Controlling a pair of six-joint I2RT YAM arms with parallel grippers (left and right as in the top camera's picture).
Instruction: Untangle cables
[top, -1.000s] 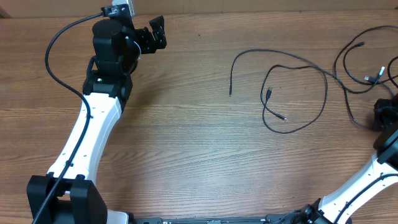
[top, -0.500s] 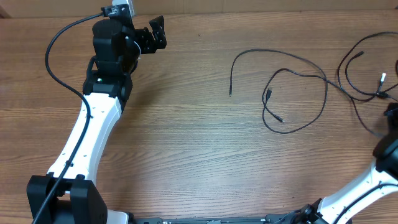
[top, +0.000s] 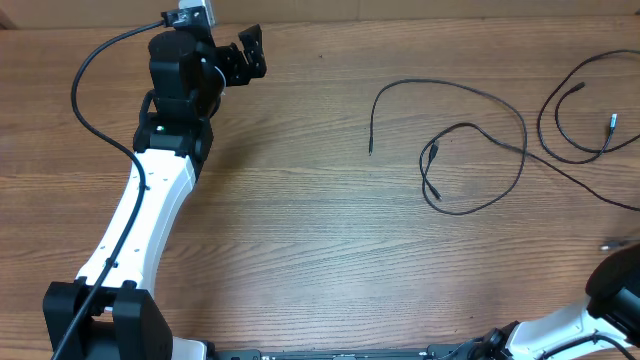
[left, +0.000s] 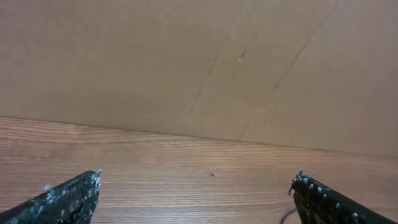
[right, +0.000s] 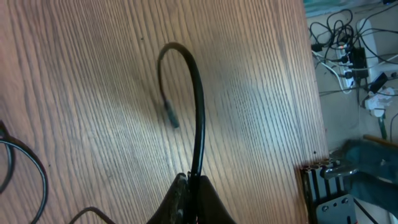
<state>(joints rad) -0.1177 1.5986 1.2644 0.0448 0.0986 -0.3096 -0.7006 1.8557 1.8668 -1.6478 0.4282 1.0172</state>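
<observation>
- Your cables (top: 523, 150) are thin black cords lying loose on the right half of the worktop (top: 300, 230), up toward its far right corner. They cross one another in the middle of the group.
- The first cord (top: 405, 82) starts at a free end near the worktop's centre, arches toward the far edge and sweeps round into an open loop.
- The second cord (top: 560, 168) crosses that loop and runs off past the right edge.
- The third cord (top: 543, 120) curls just beside the right edge, with a small silvery tip (top: 612, 122) inside its curve.
- Your right claw (right: 189, 186) is pinched tight on a black cable (right: 199, 112). In the wrist view the cable rises out of the fingers and bends into a hook. It ends in a small dark plug (right: 170, 116) that looks blurred against the wood.
- From overhead the right claw is cut off at the near right corner and only the right arm (top: 615, 290) shows. You cannot tell which of the cords it is holding.
- Your left claw (top: 243, 55) is spread wide over bare wood at the far left corner, well apart from the cables. Its wrist view shows only the two fingertips (left: 74, 193), low at the bottom corners.
- Past the worktop's right edge, the right wrist view catches a clutter of wires and plugs (right: 348, 50), too small to sort out.
</observation>
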